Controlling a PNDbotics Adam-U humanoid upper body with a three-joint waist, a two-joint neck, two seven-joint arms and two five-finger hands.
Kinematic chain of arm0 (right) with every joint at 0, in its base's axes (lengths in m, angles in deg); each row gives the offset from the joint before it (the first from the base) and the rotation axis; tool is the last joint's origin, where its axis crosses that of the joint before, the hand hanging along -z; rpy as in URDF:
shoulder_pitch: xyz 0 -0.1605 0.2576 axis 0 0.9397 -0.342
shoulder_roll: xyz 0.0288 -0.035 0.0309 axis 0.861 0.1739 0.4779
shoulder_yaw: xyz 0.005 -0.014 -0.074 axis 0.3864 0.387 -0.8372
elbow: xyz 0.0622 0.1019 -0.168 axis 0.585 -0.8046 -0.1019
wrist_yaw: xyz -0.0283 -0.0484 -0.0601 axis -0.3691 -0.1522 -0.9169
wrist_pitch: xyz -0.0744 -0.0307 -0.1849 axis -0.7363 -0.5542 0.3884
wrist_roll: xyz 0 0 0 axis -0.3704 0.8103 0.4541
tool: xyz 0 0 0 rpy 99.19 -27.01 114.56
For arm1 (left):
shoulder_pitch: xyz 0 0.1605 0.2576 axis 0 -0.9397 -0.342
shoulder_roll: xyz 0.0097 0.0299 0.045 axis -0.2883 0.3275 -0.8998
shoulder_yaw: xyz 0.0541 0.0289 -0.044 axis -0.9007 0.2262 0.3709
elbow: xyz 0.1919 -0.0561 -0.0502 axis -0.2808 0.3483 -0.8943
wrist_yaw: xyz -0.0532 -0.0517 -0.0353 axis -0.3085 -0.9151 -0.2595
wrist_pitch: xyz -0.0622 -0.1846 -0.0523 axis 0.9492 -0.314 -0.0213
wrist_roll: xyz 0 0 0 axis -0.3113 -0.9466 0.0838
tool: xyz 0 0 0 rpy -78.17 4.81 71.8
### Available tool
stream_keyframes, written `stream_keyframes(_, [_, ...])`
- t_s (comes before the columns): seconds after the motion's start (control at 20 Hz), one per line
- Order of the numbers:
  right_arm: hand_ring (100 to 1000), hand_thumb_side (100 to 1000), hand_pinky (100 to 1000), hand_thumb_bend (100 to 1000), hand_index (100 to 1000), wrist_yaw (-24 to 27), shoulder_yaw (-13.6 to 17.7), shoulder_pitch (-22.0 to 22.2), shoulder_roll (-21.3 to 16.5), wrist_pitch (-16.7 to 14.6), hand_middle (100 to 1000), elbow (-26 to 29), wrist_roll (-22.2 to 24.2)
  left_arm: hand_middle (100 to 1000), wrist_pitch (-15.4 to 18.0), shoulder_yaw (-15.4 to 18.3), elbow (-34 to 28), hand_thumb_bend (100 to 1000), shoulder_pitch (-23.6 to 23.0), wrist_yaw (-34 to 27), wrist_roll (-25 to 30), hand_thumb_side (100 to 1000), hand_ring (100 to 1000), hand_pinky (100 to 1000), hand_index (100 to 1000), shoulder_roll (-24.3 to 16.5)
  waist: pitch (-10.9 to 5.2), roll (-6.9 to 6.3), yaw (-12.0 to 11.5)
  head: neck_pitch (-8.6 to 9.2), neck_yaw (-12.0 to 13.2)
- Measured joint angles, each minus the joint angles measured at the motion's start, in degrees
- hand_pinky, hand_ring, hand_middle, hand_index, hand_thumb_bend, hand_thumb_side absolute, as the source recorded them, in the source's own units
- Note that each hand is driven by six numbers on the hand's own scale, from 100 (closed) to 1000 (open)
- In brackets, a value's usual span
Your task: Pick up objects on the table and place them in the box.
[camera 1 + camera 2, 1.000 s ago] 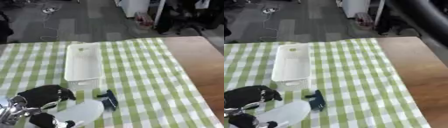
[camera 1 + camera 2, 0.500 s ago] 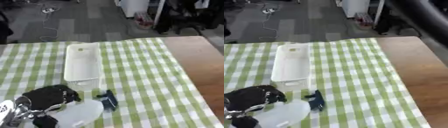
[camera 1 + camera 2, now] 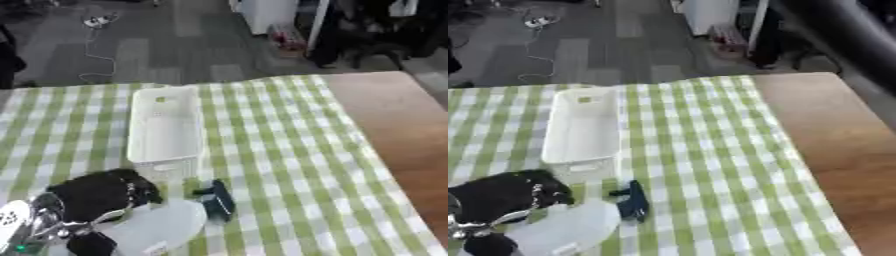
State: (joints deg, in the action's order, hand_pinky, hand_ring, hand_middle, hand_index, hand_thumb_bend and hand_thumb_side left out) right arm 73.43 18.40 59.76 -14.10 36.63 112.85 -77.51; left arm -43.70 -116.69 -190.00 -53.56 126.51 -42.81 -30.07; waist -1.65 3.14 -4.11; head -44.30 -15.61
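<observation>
White spray bottle at my left hand, box not yet loaded.
My left hand sits at the near left of the bench, fingers open beside a pale spray bottle; whether they grip it, I cannot tell. Just right lies the bottle's dark blue head. Next: lift to the white box just beyond.

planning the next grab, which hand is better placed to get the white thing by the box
Left. The left hand is already at the near left of the table, right beside the pale white object, with the white box just beyond it. The right hand shows in neither view.
</observation>
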Motion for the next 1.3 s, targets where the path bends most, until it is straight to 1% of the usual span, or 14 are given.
stream_keyframes(0.25, [609,948,610,100,651,0.00,-0.01,-0.03,0.00,-0.07,540,-0.02,-0.02,838,-0.02,0.01,0.25,571,0.13,1.49,0.02,1000,903,923,920,-0.46,0.04,-0.02,0.08,0.00,0.00])
stream_keyframes(0.45, [609,947,610,100,651,0.00,-0.01,-0.03,-0.01,-0.16,540,-0.04,0.06,818,-0.17,0.04,0.68,553,0.41,3.31,0.17,1000,880,892,907,-1.03,0.13,-0.12,0.11,0.00,0.00])
stream_keyframes(0.6, [609,946,610,100,651,0.00,-0.02,-0.03,-0.01,-0.21,540,-0.18,0.11,814,-0.24,0.02,0.74,490,1.08,5.07,0.25,1000,873,881,904,-1.63,0.14,-0.14,0.15,0.00,-0.08])
stream_keyframes(0.8, [609,946,610,100,651,0.00,-0.04,-0.04,-0.03,-0.30,540,-0.32,0.20,814,-0.21,-0.32,1.20,475,2.15,6.77,0.21,1000,877,886,904,-2.02,0.16,-0.15,0.47,0.00,-1.80])
stream_keyframes(0.85, [609,946,610,100,651,0.00,-0.05,-0.06,-0.04,-0.31,540,-0.33,0.21,814,-0.20,-0.34,1.42,476,2.29,7.14,0.20,1000,877,886,904,-2.02,0.17,-0.15,0.47,0.00,-2.13])
stream_keyframes(0.95, [609,945,610,100,651,0.00,-0.12,-0.36,-0.06,-0.33,540,-0.33,0.22,814,-0.09,-0.53,1.79,519,2.49,7.82,0.09,1000,881,890,904,-2.02,0.20,-0.16,0.50,0.00,-2.59])
stream_keyframes(1.05, [609,945,610,100,651,0.00,-0.25,-0.47,-0.08,-0.36,540,-0.34,0.22,814,0.05,-0.72,2.06,531,2.50,8.20,-0.05,1000,884,892,905,-2.02,0.23,-0.17,0.55,0.00,-2.60])
stream_keyframes(1.2, [609,944,610,100,651,0.00,-0.36,-0.47,-0.44,-0.49,540,-0.35,0.31,815,0.43,-1.12,2.05,530,2.51,8.33,-0.42,1000,887,897,905,-2.02,0.28,-0.19,0.65,0.00,-2.60])
stream_keyframes(1.3, [609,944,610,100,651,0.00,-0.37,-0.47,-0.55,-0.60,540,-0.35,0.32,816,0.58,-1.42,1.61,499,2.51,8.04,-0.58,1000,887,899,908,-2.01,0.28,-0.20,0.65,0.00,-2.60])
